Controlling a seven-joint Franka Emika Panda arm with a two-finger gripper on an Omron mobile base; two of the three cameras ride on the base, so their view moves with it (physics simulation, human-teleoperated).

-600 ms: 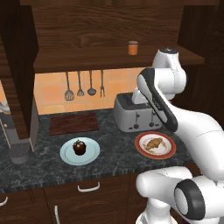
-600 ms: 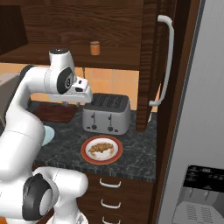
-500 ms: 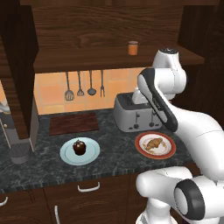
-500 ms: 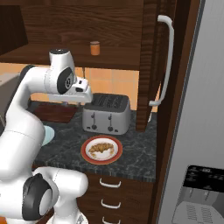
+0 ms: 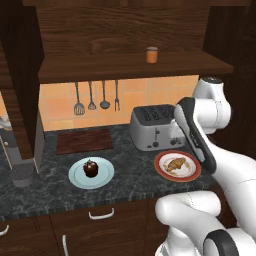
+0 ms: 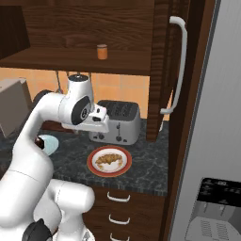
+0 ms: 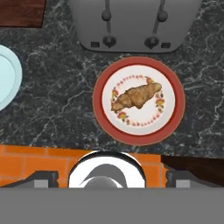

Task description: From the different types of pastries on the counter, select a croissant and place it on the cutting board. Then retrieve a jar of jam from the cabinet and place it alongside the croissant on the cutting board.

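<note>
Gripper: in the hand view the two dark tips sit at the bottom corners, so it stands wide with nothing between them, high above the bench.
Croissant (image 7: 136,96): lies in the middle of the red-rimmed plate (image 7: 103,118), centre of the hand view; in the left base view it is at lower right (image 5: 175,163), in the right base view at lower centre (image 6: 108,159).
Red-rimmed plate: flat on the bench (image 5: 130,170), just in front of the toaster.
Dark pastry (image 5: 90,168): round and glossy, on the blue plate (image 5: 105,175), lower left of centre in the left base view, well apart from the croissant.
Toaster (image 5: 152,127): silver, four slots, behind the red-rimmed plate; its front with two levers fills the top of the hand view (image 7: 131,22).
Board (image 5: 84,140): dark reddish, flat on the bench behind the blue plate, left of the toaster; nothing on it.
Utensils (image 5: 91,97): four hang on the orange tiled wall above the board.
Jar (image 5: 152,54): orange, upright on the cabinet shelf (image 5: 130,67), top centre of the left base view; upper left (image 6: 101,51) in the right base view.
</note>
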